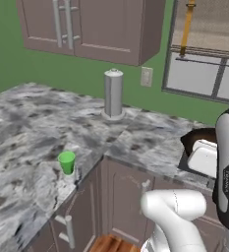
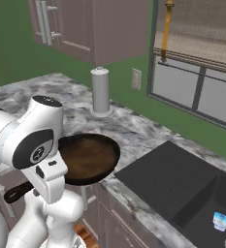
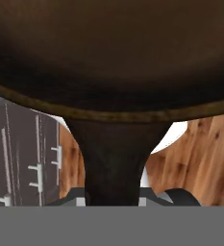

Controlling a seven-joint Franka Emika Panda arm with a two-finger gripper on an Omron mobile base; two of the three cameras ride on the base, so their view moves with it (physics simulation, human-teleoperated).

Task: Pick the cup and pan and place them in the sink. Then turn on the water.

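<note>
Evidently the gripper [image 3: 114, 199] is clamped on the handle of the pan [image 2: 88, 157], held left of the sink [image 2: 172, 177]; rigid, probably heavy, front-loaded, liable to droop.

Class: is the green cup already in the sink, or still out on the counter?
Out. The cup stands upright on the marble counter.

Base views flank arm, share counter [image 1: 32, 123]; hand view close above pan [image 3: 108, 57]
</note>
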